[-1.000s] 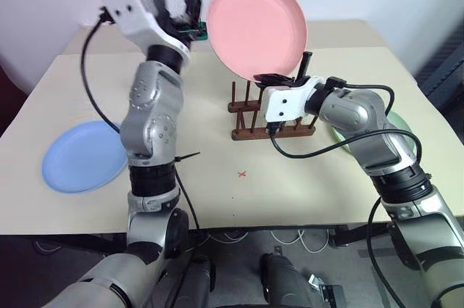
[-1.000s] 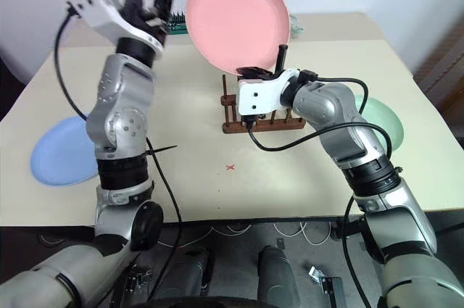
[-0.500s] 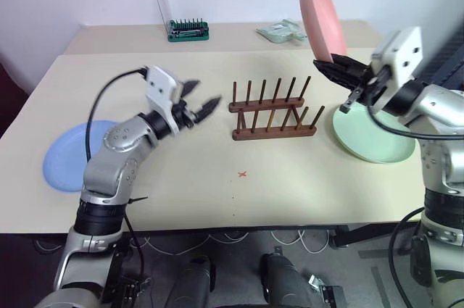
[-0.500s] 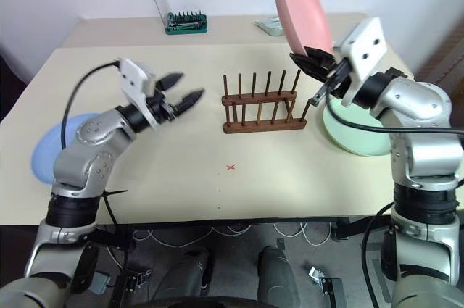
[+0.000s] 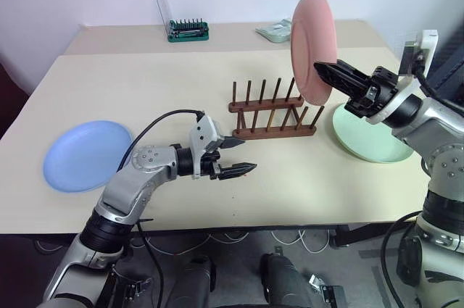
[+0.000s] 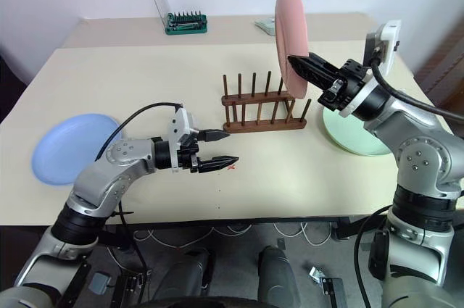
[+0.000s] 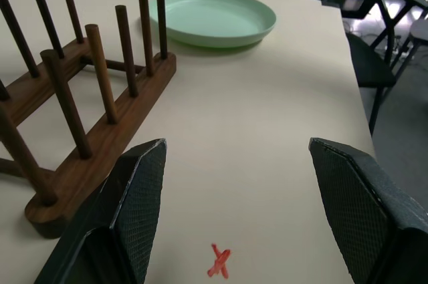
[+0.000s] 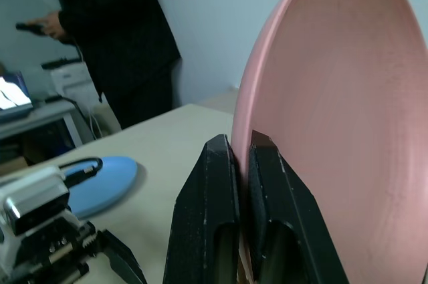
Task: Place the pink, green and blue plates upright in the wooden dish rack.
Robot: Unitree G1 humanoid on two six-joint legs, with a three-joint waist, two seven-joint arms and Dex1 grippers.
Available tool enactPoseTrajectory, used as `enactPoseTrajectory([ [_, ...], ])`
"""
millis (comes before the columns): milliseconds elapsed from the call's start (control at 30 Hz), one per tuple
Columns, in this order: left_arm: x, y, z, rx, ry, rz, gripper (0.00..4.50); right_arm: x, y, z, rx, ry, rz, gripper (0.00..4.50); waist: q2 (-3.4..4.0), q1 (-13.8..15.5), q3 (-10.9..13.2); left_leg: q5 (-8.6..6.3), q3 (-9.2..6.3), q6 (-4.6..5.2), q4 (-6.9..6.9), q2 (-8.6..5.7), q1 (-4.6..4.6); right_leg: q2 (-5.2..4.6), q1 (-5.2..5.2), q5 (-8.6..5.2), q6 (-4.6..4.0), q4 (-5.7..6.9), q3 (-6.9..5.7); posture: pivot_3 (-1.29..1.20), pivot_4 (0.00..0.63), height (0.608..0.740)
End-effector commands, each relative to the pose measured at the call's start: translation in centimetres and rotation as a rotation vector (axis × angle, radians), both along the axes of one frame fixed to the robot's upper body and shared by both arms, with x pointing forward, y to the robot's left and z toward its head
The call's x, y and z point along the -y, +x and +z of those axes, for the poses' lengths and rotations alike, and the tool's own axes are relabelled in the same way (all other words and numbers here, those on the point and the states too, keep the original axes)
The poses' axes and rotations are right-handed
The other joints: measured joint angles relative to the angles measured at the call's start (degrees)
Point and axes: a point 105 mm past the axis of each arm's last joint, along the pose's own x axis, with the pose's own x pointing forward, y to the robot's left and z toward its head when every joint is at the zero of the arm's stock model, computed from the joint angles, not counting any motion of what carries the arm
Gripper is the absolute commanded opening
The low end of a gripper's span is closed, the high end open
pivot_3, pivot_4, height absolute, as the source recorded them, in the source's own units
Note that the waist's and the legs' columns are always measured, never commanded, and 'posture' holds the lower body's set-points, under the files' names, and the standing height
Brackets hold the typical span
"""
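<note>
A beige bench point(image 5: 109, 83) carries a small dark wooden dish rack point(image 5: 274, 115) with 2 rows of thin upright pegs, all of them empty.

The right pincer point(image 5: 324, 71) is clamped on the lower rim of the pink plate point(image 5: 313, 46), holding it on edge in the air above and just behind the rack's right end. A second ago the plate faced the camera, tilted broadly over the rack; it has since been turned edge-on, so it now stands roughly parallel to the peg gaps. That suggests the plate is being lined up to drop between 2 pegs, though it is not yet lowered into any slot.

The left pincer point(image 5: 233, 157) has come down from high over the back of the bench to hover low over the surface just in front of the rack's left end, pointing toward the robot's right, its 2 fingers spread wide and holding nothing. A small red cross mark point(image 7: 219, 261) lies on the bench beneath it.

The blue plate point(image 5: 87, 155) lies flat at the bench's left side, well apart from the rack. The green plate point(image 5: 373, 141) lies flat just right of the rack. Both wait their turn.

At the back stands a green screwdriver-bit case point(image 5: 188, 30) with its clear lid raised.
</note>
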Motion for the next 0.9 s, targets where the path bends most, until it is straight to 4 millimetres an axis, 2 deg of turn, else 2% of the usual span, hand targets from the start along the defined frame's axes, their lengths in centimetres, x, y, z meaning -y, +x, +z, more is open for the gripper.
enactPoseTrajectory([
  [33,0.5,-0.5,0.8,0.027,-0.023,-0.021,3.47,0.6,0.1,1.3,0.051,0.014,-0.009,0.00,0.00,-0.01,0.00,0.00,0.00,0.00,0.00,0.00,0.00,0.00,0.00,0.00,0.00,0.00,0.00,0.00,0.150,0.740],
  [267,0.5,-0.4,1.1,0.020,-0.036,-0.008,3.47,1.6,1.4,0.4,0.003,0.039,-0.019,0.00,0.00,-0.04,0.00,0.00,0.01,0.00,0.00,0.00,0.00,0.00,-0.01,0.00,0.00,0.01,0.00,0.00,0.150,0.740],
  [500,0.4,-0.4,0.6,0.010,-0.041,0.000,3.47,2.6,2.3,-0.7,-0.079,0.094,-0.015,0.00,0.00,-0.08,0.00,0.00,0.01,0.00,0.00,0.00,0.00,0.00,-0.01,0.00,0.00,0.01,0.00,0.00,0.150,0.740],
  [667,0.3,-0.5,0.7,0.010,-0.051,0.002,3.47,3.7,3.1,-1.0,-0.143,0.189,-0.017,0.00,0.00,-0.08,0.00,0.00,0.01,0.00,0.00,0.00,0.00,0.00,-0.01,0.00,0.00,0.01,0.00,0.00,0.150,0.740],
  [900,0.5,-0.5,0.9,0.011,-0.057,0.002,3.47,4.2,3.6,-2.2,-0.238,0.260,0.005,0.00,0.00,-0.10,0.00,0.00,0.01,0.00,0.00,0.00,0.00,0.00,0.00,0.00,0.00,0.00,0.00,0.00,0.150,0.740],
])
